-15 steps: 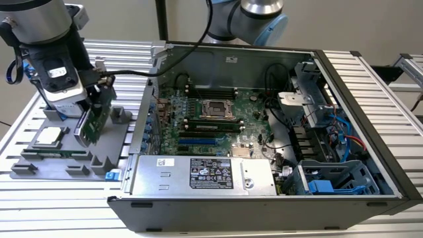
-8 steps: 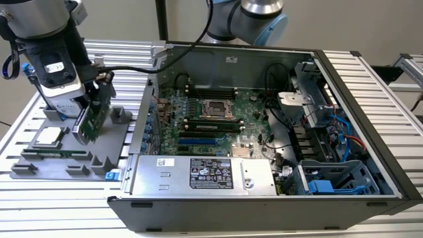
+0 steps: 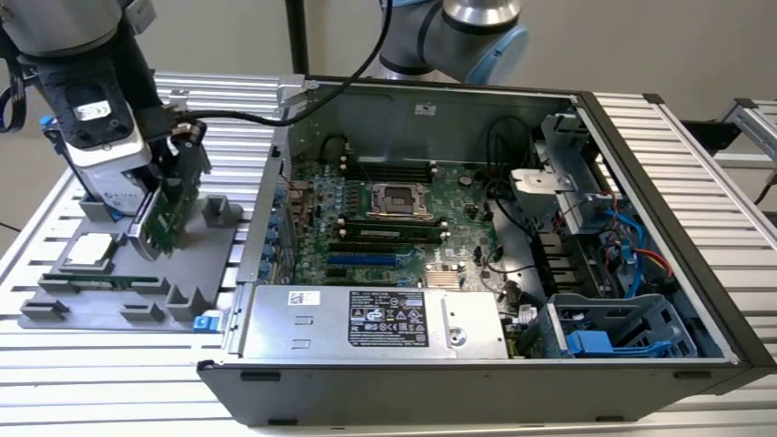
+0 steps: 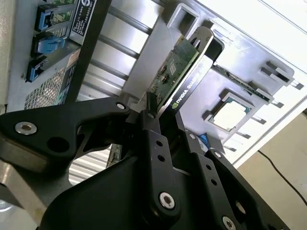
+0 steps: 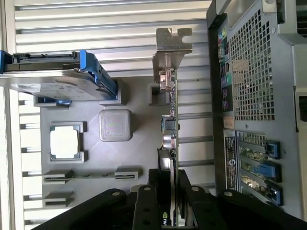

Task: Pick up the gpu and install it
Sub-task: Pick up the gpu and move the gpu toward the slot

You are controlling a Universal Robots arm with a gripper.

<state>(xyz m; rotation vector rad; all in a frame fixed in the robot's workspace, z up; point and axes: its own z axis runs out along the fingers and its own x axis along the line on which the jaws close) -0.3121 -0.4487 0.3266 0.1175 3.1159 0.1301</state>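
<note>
One arm: the Universal Robots arm [image 3: 91, 91] stands at the exterior view's left, wrist down over a grey tray [image 3: 85, 296].
Gripper: the gripper [image 5: 170, 189] is narrow, clamped on the gpu [image 4: 175, 72]. In both wrist views one of its black fingers [image 5: 146, 206] presses each face of the card.
Gpu: a thin green board held on edge and slightly tilted, above the tray and outside the computer case [image 3: 486, 387]. Whether its lower edge touches the tray cannot be told.
Bracket: the silver bracket [image 5: 170, 52] is on the card's end farthest from the gripper, over one of the tray's upright holders.
Tray: it lies on the slatted metal table [image 3: 97, 382], just beside the case's rear wall. It holds a square processor [image 5: 64, 143] in a pocket and a hard drive [image 5: 48, 81] with blue rails.
Case: it lies on its side with the side panel off, showing the motherboard [image 3: 388, 218]. The gpu is well apart from the board's slots.
</note>
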